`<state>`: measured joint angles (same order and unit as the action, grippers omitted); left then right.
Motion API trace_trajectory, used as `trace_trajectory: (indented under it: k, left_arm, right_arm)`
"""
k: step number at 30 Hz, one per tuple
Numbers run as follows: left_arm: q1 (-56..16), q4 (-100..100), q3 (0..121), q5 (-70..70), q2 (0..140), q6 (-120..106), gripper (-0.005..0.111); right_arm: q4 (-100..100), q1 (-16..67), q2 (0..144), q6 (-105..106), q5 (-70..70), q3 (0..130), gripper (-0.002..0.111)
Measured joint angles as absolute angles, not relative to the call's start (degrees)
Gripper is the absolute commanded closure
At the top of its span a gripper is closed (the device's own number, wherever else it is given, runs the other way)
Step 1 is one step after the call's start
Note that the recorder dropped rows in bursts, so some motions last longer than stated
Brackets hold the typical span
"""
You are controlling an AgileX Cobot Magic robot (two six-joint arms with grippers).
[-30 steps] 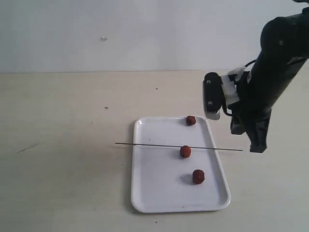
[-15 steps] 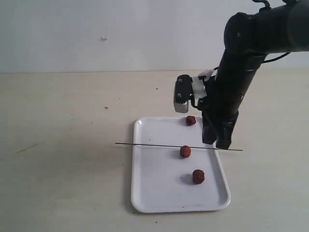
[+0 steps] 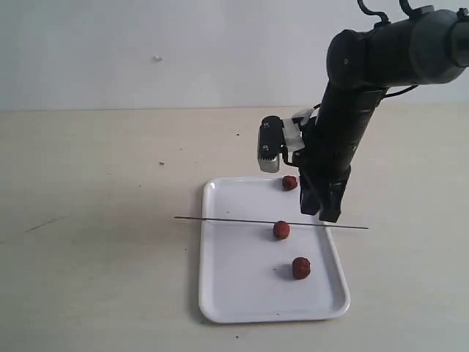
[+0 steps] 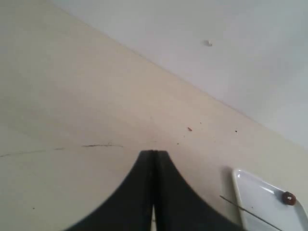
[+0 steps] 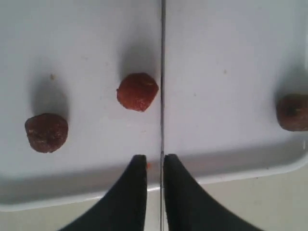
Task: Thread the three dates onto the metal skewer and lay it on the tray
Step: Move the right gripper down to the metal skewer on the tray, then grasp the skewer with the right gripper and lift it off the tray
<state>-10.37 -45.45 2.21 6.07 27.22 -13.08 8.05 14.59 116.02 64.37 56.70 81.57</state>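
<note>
Nearest you is the tray (image 3: pixel 242 290), sitting flat on the table (image 3: pixel 95 279). All three dates are loose on it, none threaded. The near date (image 3: pixel 301 268) is toward the right side, well apart from the rest. Next back is the middle date (image 3: pixel 281 229), right beside the skewer (image 3: pixel 220 220) on its near side. It might be touching, I honestly can't tell from these angles.

The skewer lies crosswise over the tray, and both ends poke out past the rims over the table.

Your right end effector (image 3: pixel 330 216) hangs over the skewer's right stretch, about at the tray's right rim. In the wrist view its fingers (image 5: pixel 137 185) stand just a narrow gap apart. The skewer runs through that gap, closer to one finger, and nothing looks pinched.

Behind that, the far date (image 3: pixel 290 182) sits by the tray's back rim.

Your left end effector (image 4: pixel 154 159) only shows in its own wrist view. Its fingers are pressed together holding nothing, over bare table, with the tray well off from it.
</note>
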Motion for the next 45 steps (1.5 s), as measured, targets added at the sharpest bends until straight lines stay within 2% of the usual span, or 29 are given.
trace_trajectory:
  k: [1, 4, 5, 34, 36, 39, 42, 45]
  left_arm:
    - [-10.37, -45.45, 2.21, 6.07, 27.22, -13.08, 0.107]
    - [-10.37, -45.45, 2.21, 6.07, 27.22, -13.08, 0.107]
    - [-10.37, -45.45, 2.21, 6.07, 27.22, -13.08, 0.107]
    - [-10.37, -45.45, 2.21, 6.07, 27.22, -13.08, 0.107]
    - [-10.37, -45.45, 2.21, 6.07, 27.22, -13.08, 0.107]
    - [-10.37, -45.45, 2.21, 6.07, 27.22, -13.08, 0.107]
    - [-10.37, -45.45, 2.21, 6.07, 27.22, -13.08, 0.107]
    - [-10.37, -45.45, 2.21, 6.07, 27.22, -13.08, 0.107]
  right_arm:
    - [8.19, 14.59, 116.02, 63.93, 56.16, 81.57, 0.090]
    - [6.34, 14.59, 116.56, 61.27, 56.04, 81.57, 0.071]
    - [4.76, 14.59, 117.69, 59.45, 56.16, 81.57, 0.069]
    - [1.91, 14.59, 123.72, 58.49, 50.99, 81.93, 0.069]
    - [1.91, 14.59, 123.72, 58.49, 50.99, 81.93, 0.072]
    - [1.91, 14.59, 123.72, 58.49, 51.23, 81.93, 0.094]
    - [1.54, 14.59, 123.72, 58.49, 51.47, 81.93, 0.108]
    - [0.52, 14.59, 123.72, 58.47, 52.12, 81.93, 0.108]
